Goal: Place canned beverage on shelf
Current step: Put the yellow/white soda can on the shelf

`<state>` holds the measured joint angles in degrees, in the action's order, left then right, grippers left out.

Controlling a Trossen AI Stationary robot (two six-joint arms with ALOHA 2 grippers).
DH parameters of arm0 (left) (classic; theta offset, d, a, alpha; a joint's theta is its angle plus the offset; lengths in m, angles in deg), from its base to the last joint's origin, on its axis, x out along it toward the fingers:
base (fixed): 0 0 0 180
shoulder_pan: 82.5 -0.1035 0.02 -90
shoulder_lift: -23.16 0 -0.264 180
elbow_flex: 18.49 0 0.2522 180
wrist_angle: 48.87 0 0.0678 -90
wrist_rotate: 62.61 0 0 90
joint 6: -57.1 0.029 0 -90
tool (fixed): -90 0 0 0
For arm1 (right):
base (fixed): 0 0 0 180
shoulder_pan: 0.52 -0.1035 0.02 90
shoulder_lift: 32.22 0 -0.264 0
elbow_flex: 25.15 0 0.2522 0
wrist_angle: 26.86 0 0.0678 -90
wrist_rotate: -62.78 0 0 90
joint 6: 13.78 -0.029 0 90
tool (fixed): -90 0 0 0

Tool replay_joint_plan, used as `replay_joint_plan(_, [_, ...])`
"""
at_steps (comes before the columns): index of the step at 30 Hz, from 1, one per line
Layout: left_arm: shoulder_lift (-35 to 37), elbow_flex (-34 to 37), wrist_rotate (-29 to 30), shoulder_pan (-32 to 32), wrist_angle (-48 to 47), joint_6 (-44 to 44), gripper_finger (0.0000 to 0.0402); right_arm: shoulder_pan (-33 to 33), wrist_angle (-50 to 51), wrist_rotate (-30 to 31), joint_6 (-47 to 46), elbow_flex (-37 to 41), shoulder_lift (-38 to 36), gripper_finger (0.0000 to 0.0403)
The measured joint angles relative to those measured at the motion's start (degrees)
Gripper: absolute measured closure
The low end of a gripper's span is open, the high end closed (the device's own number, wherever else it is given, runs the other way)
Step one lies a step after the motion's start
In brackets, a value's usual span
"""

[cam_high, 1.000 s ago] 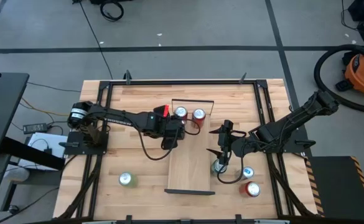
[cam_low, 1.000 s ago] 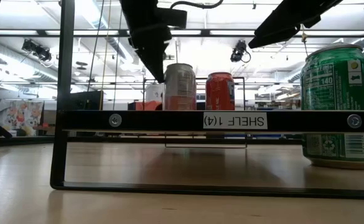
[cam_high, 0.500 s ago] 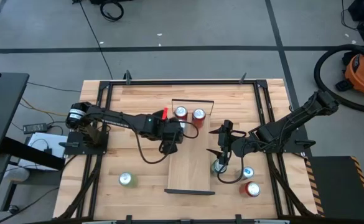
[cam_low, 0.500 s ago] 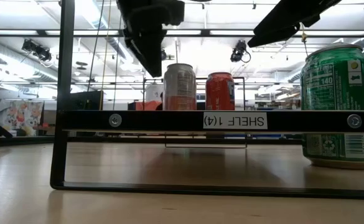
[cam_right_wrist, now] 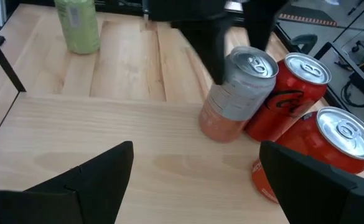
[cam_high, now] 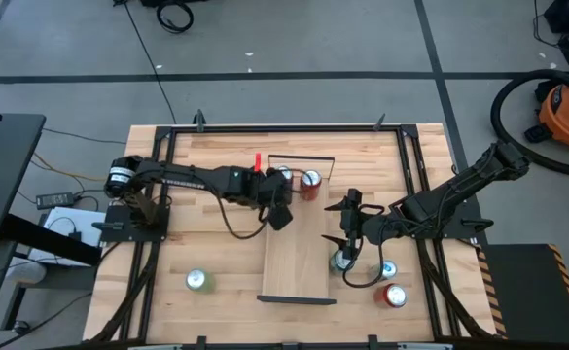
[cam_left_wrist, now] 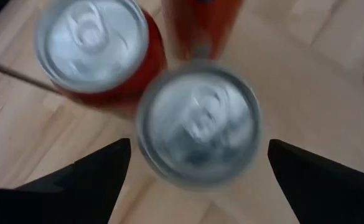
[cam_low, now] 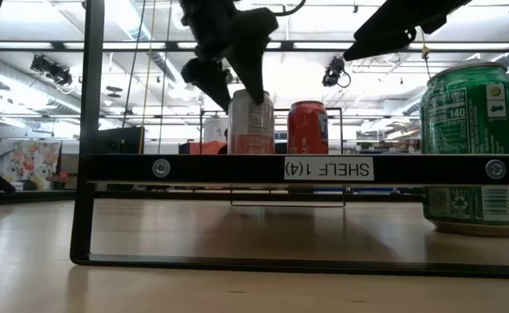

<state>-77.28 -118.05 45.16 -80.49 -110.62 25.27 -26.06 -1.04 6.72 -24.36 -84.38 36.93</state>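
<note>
Silver-topped can (cam_left_wrist: 197, 127): on the shelf (cam_high: 294, 258), far end, touching the red can (cam_high: 310, 181); I take it as placed. Left fingers (cam_left_wrist: 94, 177) spread either side of it, gripping nothing. Right fingers (cam_right_wrist: 88, 180) spread in the air by the shelf's edge, idle.

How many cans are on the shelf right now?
3, clustered at one end of the shelf: a pale orange can, a red can beside it, and another red can next along. The overhead view shows them only partly.
</note>
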Motion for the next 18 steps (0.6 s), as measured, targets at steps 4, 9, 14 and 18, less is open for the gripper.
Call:
replay_joint_plan(4, [0.00, 0.00, -0.35, -1.50, 1.91, 1.37, 0.0011, 0.00, 0.00, -0.03, 0.26, 0.00, 0.00, 0.0043])
replay_joint_plan(9, [-1.07, 0.11, -3.13, -2.65, 3.41, 1.78, 0.0012, 0.00, -0.04, -0.04, 0.29, 0.00, 0.00, 0.0043])
replay_joint_plan(14, [-2.56, 0.07, -3.71, -3.13, 4.63, 3.75, 0.0012, 0.00, -0.61, -0.04, 0.48, 0.00, 0.00, 0.0043])
replay_joint_plan(18, [-2.69, 0.07, -4.16, -3.13, 4.38, 4.64, 0.0012, 0.00, -0.90, -0.07, 0.61, 0.00, 0.02, 0.0043])
